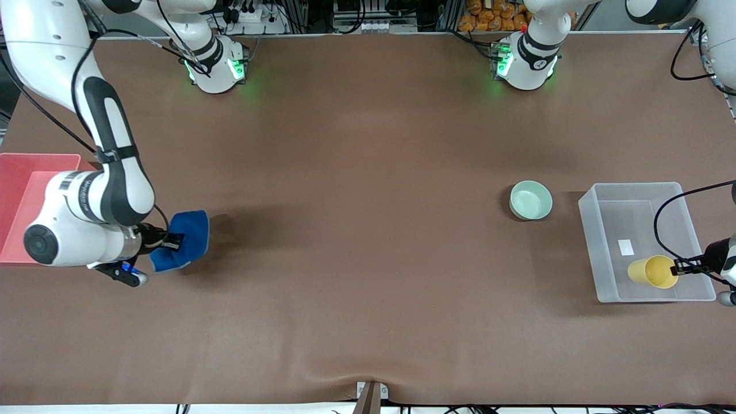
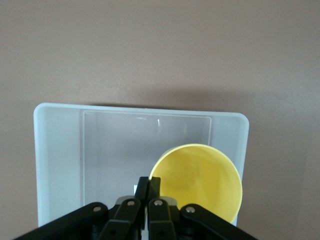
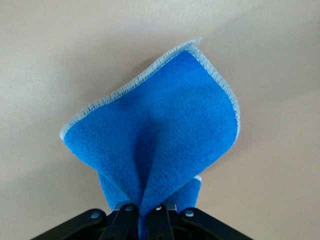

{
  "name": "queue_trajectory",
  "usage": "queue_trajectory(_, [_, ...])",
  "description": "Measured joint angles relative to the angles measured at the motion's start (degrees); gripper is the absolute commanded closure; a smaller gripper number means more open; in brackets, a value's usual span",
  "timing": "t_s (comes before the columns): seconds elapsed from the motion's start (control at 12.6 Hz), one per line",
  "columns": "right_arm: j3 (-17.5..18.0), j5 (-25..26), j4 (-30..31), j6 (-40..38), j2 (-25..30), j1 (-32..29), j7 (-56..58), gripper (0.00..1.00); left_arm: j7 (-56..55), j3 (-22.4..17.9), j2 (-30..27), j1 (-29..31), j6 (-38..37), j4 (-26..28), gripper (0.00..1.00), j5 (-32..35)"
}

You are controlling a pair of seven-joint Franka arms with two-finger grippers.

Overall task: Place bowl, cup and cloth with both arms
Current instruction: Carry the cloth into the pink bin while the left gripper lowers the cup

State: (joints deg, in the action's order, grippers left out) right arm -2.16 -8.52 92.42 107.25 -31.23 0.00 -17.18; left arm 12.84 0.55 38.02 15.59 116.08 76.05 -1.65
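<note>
The yellow cup (image 1: 652,271) is held upright over the clear plastic bin (image 1: 632,192), at the left arm's end of the table. My left gripper (image 1: 681,268) is shut on the cup's rim. In the left wrist view its fingers (image 2: 149,185) pinch the cup (image 2: 200,180) wall. My right gripper (image 1: 167,241) is shut on the blue cloth (image 1: 184,238), which hangs bunched over the table beside the pink tray. The cloth (image 3: 165,125) fans out from the right gripper (image 3: 147,210) in the right wrist view. The mint-green bowl (image 1: 531,199) sits upright on the table beside the bin.
A pink tray (image 1: 23,201) lies at the right arm's end of the table, partly under the right arm. A white label (image 1: 625,247) lies on the bin's floor. The bin (image 2: 60,150) wall frames the cup in the left wrist view. Brown mat covers the table.
</note>
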Motion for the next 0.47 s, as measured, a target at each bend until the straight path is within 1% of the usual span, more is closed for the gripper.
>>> queue_trajectory(0.24, [0.0, 2.6, -0.1, -1.9, 2.9, -1.2, 2.4, 1.00, 0.8, 0.0, 0.9, 0.3, 3.1, 1.0, 1.00, -0.4])
queue_trajectory(0.47, [-0.1, 4.3, -0.2, -6.0, 6.4, -3.1, 7.5, 1.00, 0.8, 0.1, 1.7, 0.3, 6.9, 3.7, 1.00, -0.4])
